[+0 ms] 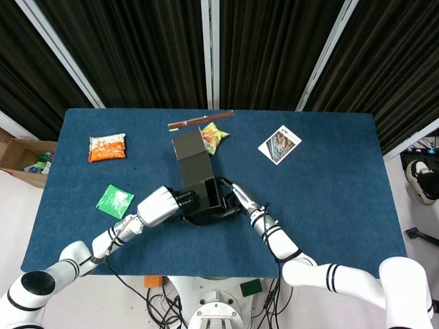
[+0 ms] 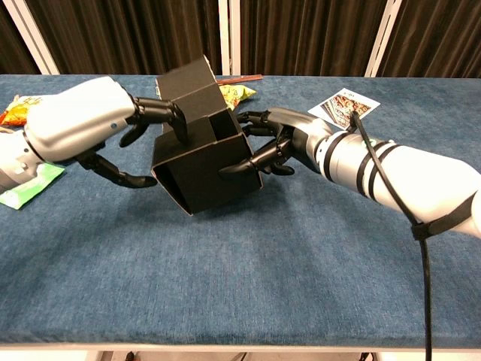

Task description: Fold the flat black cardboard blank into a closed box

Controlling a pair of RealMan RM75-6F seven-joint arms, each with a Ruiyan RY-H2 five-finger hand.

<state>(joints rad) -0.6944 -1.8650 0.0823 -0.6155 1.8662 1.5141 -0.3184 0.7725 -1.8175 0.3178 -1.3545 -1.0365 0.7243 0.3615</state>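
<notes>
The black cardboard box (image 1: 197, 179) is partly folded, with its long lid flap (image 1: 186, 145) still standing out toward the far side. It is tilted and lifted off the blue table (image 1: 329, 205). In the chest view the box (image 2: 203, 177) shows several dark faces. My left hand (image 2: 113, 124) presses on its top from the left, fingers (image 2: 161, 111) over the top edge and thumb against the lower left side. My right hand (image 2: 276, 144) holds the right face with its fingers spread on the cardboard. In the head view my left hand (image 1: 163, 204) and right hand (image 1: 236, 199) flank the box.
An orange snack packet (image 1: 107, 147) and a green sachet (image 1: 114, 200) lie on the left. Behind the box lie a yellow-green packet (image 1: 214, 137) and a thin brown stick (image 1: 200, 120). A picture card (image 1: 279, 144) lies at the back right. The table's front edge is near.
</notes>
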